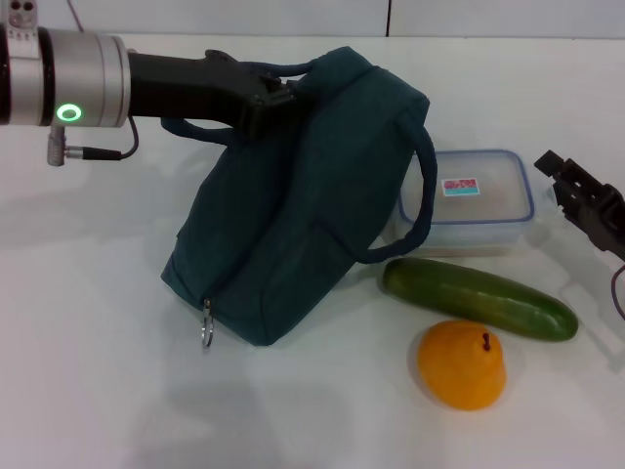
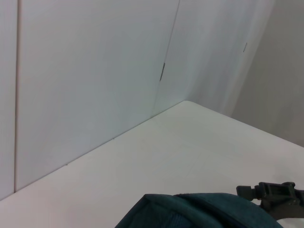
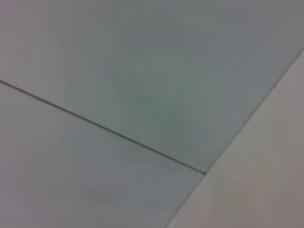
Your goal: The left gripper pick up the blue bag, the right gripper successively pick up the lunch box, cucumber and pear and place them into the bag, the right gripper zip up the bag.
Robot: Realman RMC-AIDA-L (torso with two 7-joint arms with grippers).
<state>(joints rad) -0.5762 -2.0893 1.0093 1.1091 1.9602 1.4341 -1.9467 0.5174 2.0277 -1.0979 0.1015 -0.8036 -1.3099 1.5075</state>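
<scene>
The blue bag [image 1: 293, 215] leans tilted on the white table, its zipper ring pull [image 1: 207, 330] hanging at the near left corner. My left gripper [image 1: 266, 98] reaches in from the left and is shut on the bag's top by a handle. In the left wrist view the bag's fabric [image 2: 190, 211] shows at the bottom. Right of the bag lie the lunch box [image 1: 479, 200], the cucumber [image 1: 479, 298] in front of it, and the pear [image 1: 462, 364] nearest me. My right gripper [image 1: 562, 181] hovers open at the right edge, just beyond the lunch box.
One bag handle [image 1: 422, 195] loops down against the lunch box. The white table [image 1: 88, 391] stretches bare to the left and front. A pale wall [image 3: 142, 71] stands behind the table.
</scene>
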